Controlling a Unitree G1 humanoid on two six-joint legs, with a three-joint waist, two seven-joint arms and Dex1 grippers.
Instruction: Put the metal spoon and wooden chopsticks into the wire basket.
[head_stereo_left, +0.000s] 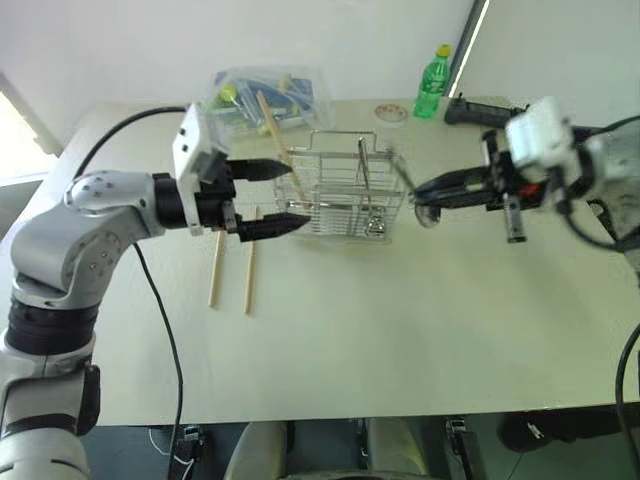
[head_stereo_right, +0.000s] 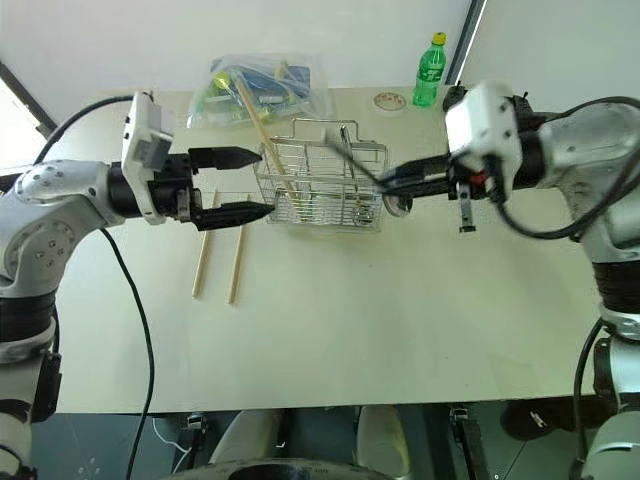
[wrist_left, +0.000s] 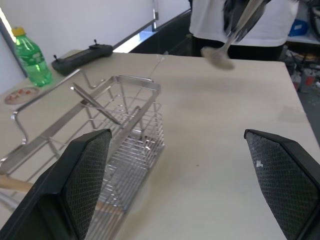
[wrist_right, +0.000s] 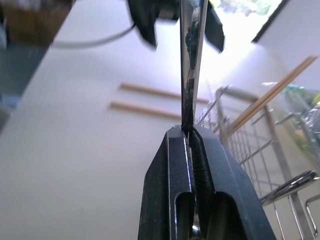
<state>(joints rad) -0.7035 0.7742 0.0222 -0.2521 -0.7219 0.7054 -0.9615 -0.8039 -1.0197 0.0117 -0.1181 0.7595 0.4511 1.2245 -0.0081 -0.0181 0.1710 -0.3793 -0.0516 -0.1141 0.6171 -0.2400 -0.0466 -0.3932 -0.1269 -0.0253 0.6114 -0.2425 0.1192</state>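
The wire basket (head_stereo_left: 350, 195) stands mid-table. One wooden chopstick (head_stereo_left: 272, 125) leans in its left end, and two more chopsticks (head_stereo_left: 215, 268) lie flat on the table left of the basket. My left gripper (head_stereo_left: 300, 196) is open and level at the basket's left end, above those two, with nothing between its fingers (wrist_left: 82, 180). My right gripper (head_stereo_right: 388, 182) is shut on the metal spoon (wrist_left: 218, 57), just right of the basket; its bowl (head_stereo_right: 400, 205) hangs below the fingertips. In the right wrist view the shiny handle (wrist_right: 190, 60) runs out from the shut fingers.
A thin metal utensil (wrist_left: 95, 102) leans inside the basket. At the back of the table are a clear bag of colourful items (head_stereo_left: 265, 95), a green bottle (head_stereo_left: 432, 80), a round lid (head_stereo_left: 392, 113) and a black device (head_stereo_left: 480, 110). A person in white (wrist_left: 210, 20) stands beyond the table.
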